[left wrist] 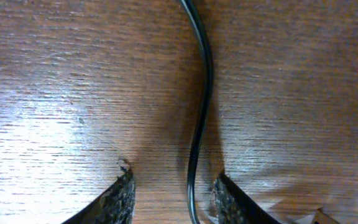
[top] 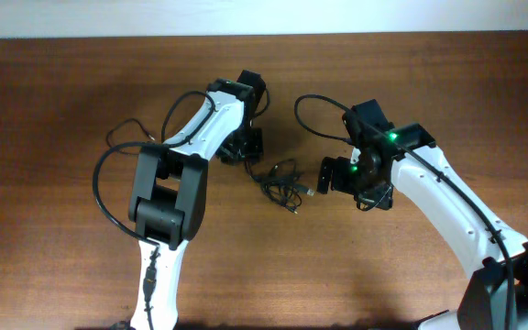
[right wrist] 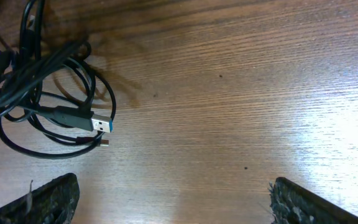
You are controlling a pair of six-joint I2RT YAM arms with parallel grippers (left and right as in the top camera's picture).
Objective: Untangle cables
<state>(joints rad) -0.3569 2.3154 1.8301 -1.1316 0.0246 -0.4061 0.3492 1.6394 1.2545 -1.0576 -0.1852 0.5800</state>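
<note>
Spanning the whole view, the wooden table (top: 53,101) carries both arms. The left arm (top: 168,183) reaches in from the lower left and the right arm (top: 447,197) from the lower right, their heads facing each other across the table centre.

Left gripper (left wrist: 171,186): jaws part-way apart, straddling a single black strand (left wrist: 202,93) that runs along the wood between the fingers (left wrist: 120,199). A sliver of wood shows on each side of the strand, so no pinch is observed.

Right gripper (right wrist: 173,205): jaws spread wide, only bare wood between them, just beside the tangle.

The cables (top: 280,183) lie as one loose tangle of black loops on the table, between the two grippers. One plug (right wrist: 99,122), metal-shelled with a blue insert, sticks out of the tangle on the right gripper's side.
</note>
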